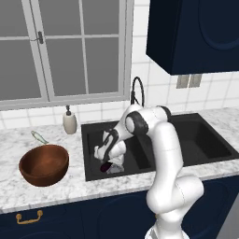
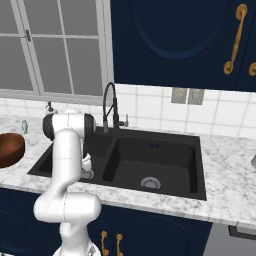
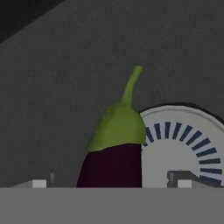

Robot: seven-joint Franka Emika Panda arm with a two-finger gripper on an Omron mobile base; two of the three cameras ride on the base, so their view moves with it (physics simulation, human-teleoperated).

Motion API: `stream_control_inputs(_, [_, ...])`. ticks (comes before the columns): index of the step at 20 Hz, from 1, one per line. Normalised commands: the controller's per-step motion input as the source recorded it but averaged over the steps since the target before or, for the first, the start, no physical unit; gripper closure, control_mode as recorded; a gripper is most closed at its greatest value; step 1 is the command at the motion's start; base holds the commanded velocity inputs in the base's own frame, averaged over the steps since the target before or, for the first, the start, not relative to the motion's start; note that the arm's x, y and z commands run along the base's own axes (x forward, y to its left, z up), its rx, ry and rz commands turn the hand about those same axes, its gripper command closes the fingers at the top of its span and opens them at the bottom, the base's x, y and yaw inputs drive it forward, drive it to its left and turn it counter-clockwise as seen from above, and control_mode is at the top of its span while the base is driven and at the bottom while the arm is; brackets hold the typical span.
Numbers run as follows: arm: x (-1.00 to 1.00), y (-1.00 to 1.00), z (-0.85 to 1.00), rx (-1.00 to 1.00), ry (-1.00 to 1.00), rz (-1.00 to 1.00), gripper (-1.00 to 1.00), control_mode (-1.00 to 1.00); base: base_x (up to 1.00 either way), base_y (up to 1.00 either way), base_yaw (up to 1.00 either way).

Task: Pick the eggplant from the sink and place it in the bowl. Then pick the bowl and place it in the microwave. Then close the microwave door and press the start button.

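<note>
Gripper [image 3: 111, 183] spread wide, lowered into left basin of sink [image 1: 93, 175], fingers straddling eggplant [image 3: 114, 151] for pinch. Eggplant on basin floor, drain [image 3: 183, 144] at its 3 o'clock. Bowl [image 1: 44, 164] waits on counter, 9 o'clock of sink.

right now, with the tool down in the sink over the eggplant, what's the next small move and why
Probably close the tool on the eggplant. In the hand view its dark purple body sits between the two open fingertips, lying on the sink floor beside the round silver drain. The bowl waits on the counter to the left, so gripping comes before lifting.
</note>
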Motion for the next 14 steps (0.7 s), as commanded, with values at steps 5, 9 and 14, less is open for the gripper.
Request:
stream_control_inputs(5, [0.01,0.06,-0.33,0.0,0.04,-0.06,1.0,-1.0,0.0,0.0,0.0])
stream_control_inputs(9, [0.0,0.0,-0.09,0.0,0.01,-0.05,1.0,-1.0,0.0,0.0,0.0])
stream_control_inputs(14, [-0.01,0.0,0.2,0.0,0.09,-0.03,1.0,-1.0,0.0,0.0,0.0])
